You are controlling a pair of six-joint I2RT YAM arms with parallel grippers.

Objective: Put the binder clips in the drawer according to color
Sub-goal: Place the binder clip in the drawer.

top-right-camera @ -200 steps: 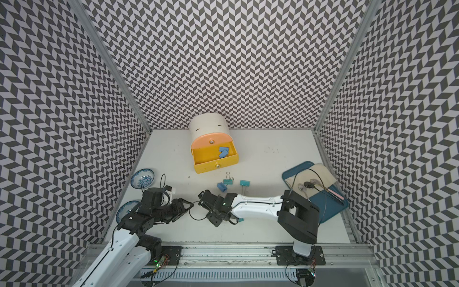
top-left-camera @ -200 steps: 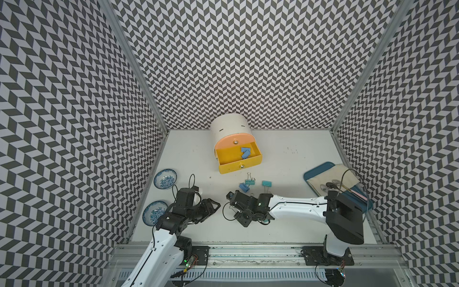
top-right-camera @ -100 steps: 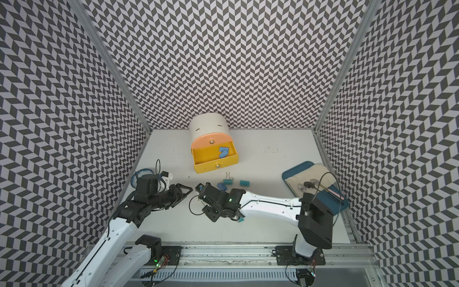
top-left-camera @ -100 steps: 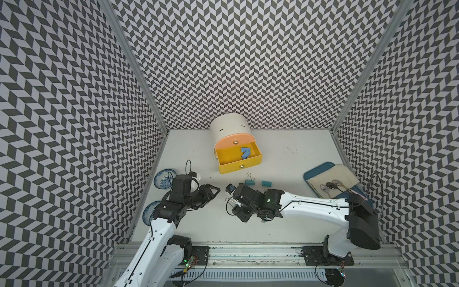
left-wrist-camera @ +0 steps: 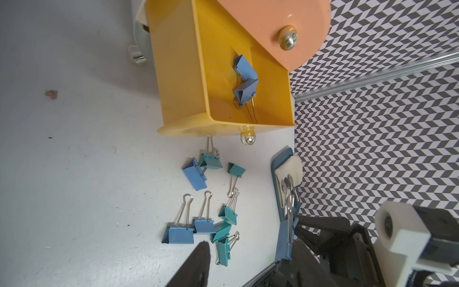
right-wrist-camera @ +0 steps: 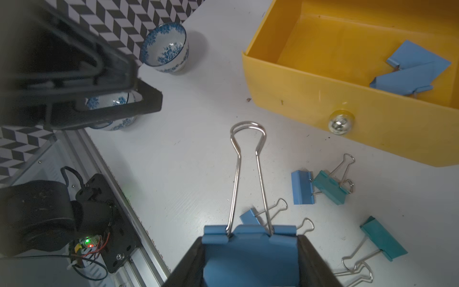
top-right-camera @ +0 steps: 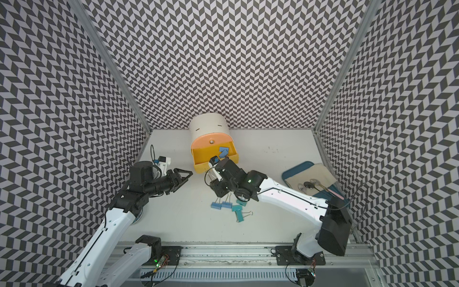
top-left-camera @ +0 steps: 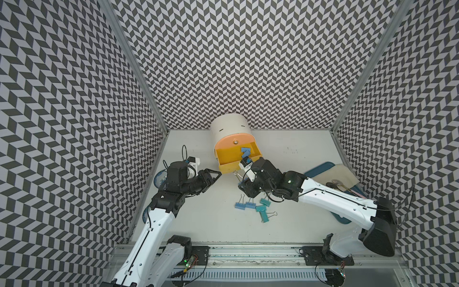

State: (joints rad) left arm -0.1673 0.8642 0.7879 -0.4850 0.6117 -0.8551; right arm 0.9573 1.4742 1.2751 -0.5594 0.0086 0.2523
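Blue clip is pinched in my R gripper: body clamped between the two black fingers, both wire handles poking fwd past the tips. I see it over the white table, just in front of the yellow drawer, beside its knob; can't tell how high it hangs.

Yellow drawer stands pulled out of the white cabinet, under the shut peach drawer. Two blue clips lie inside, touching each other, toward the tray side.

Eight more clips lie loose on the table in front of the drawer. Close to the drawer front: a blue one touching a teal one, plus a lone teal clip just beside. Nearer the robot base: a blue pair side by side, handles pointing at the drawer, and three teal clips bunched together right next to the pair. In both top views my R arm mostly hides the group by the drawer.

L gripper hovers left of the drawer front, apart from the clips, jaws spread w/ nothing between.

Further out: two blue-patterned bowls by the left wall, one partly behind the L gripper; on the right a blue tray w/ a cloth and spoons on it.
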